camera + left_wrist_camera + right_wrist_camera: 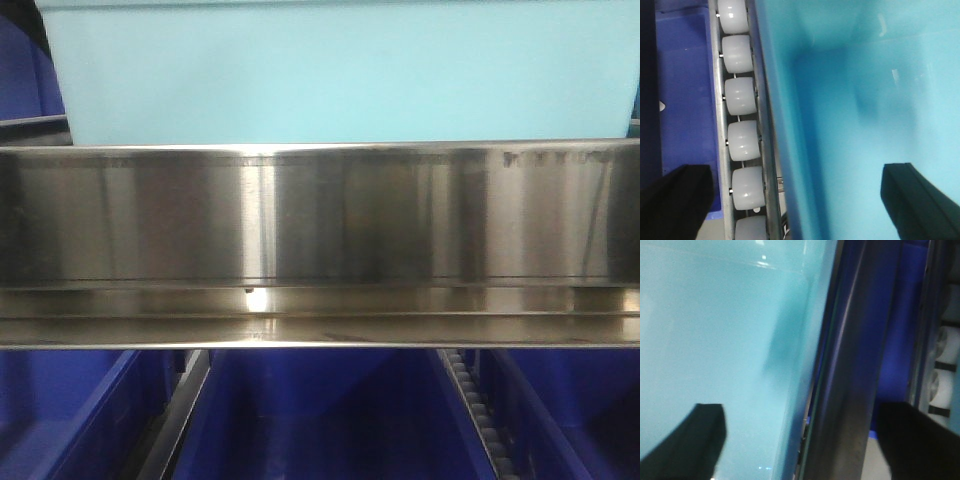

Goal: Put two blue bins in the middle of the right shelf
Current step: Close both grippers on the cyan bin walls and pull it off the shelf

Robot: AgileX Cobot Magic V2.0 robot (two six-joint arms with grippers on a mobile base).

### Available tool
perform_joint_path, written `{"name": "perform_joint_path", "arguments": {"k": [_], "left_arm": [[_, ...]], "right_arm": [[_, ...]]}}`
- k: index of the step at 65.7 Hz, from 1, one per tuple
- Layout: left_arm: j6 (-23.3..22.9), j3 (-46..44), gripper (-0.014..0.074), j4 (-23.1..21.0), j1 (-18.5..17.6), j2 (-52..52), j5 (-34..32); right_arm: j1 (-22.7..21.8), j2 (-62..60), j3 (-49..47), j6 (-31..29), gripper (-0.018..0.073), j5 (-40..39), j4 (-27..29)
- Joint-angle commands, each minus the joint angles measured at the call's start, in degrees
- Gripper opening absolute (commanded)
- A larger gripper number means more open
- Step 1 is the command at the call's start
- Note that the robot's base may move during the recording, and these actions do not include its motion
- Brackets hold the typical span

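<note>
The jaws of the left gripper [797, 205] and right gripper [802, 445] gape wide, each straddling, unclamped, a side wall of the pale light-blue rectangular plastic bin [340, 70], probably for a joint lift, white plastic rollers [740, 95] alongside, the bin filling the front view's top behind a brushed steel shelf rail [320, 215].

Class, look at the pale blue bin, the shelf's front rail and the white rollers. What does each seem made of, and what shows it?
The pale blue bin: likely plastic, smooth with a soft sheen and one even colour. The front rail: metal, probably stainless steel, brushed, with streaked reflections. The white rollers: probably plastic, judging by glossy highlights; not certain.
</note>
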Motion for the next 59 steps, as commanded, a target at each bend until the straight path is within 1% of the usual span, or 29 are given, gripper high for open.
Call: {"name": "perform_joint_path", "arguments": {"k": [1,6,9,10,12,13,14,17,21,22,27,43,59], "left_arm": [[-0.34,-0.36,0.0523,-0.67,0.22,-0.29,-0.16],[-0.34,-0.36,0.0433,-0.67,0.22,-0.29,-0.16],[-0.34,-0.36,0.0335,-0.67,0.22,-0.29,-0.16],[-0.34,-0.36,0.032,-0.67,0.22,-0.29,-0.16],[-0.34,-0.36,0.0253,-0.67,0.22,-0.29,-0.16],[-0.34,-0.36,0.0202,-0.67,0.22,-0.29,-0.16],[-0.34,-0.36,0.0184,-0.67,0.22,-0.29,-0.16],[-0.34,-0.36,0.0075,-0.67,0.22,-0.29,-0.16],[-0.34,-0.36,-0.0069,-0.67,0.22,-0.29,-0.16],[-0.34,-0.36,-0.0104,-0.67,0.22,-0.29,-0.16],[-0.34,-0.36,-0.0111,-0.67,0.22,-0.29,-0.16],[-0.34,-0.46,-0.0111,-1.6,0.22,-0.8,-0.16],[-0.34,-2.67,-0.0111,-1.71,0.22,-5.05,-0.16]], "right_arm": [[-0.03,0.11,-0.51,0.02,0.0344,0.07,-0.76],[-0.03,0.11,-0.51,0.02,0.0195,0.07,-0.76],[-0.03,0.0,-0.51,0.02,0.0111,0.07,-0.76],[-0.03,0.0,-0.51,0.02,0.0085,0.07,-0.76],[-0.03,0.0,-0.51,0.02,0.0033,0.07,-0.76],[-0.03,0.0,-0.51,0.02,0.0008,0.07,-0.76],[-0.03,0.0,-0.51,0.02,-0.0015,0.07,-0.76],[-0.03,0.0,-0.51,0.02,-0.0081,0.07,-0.76],[-0.03,0.0,-0.51,0.02,-0.0155,0.07,-0.76],[-0.03,0.0,-0.51,0.02,-0.0162,0.07,-0.76],[-0.03,0.0,-0.51,0.12,-0.0149,0.07,-0.76],[-0.03,-1.12,-0.51,0.49,-0.0151,0.07,-0.76],[-0.03,-6.27,-0.51,1.05,-0.0151,0.07,-0.76]]}}
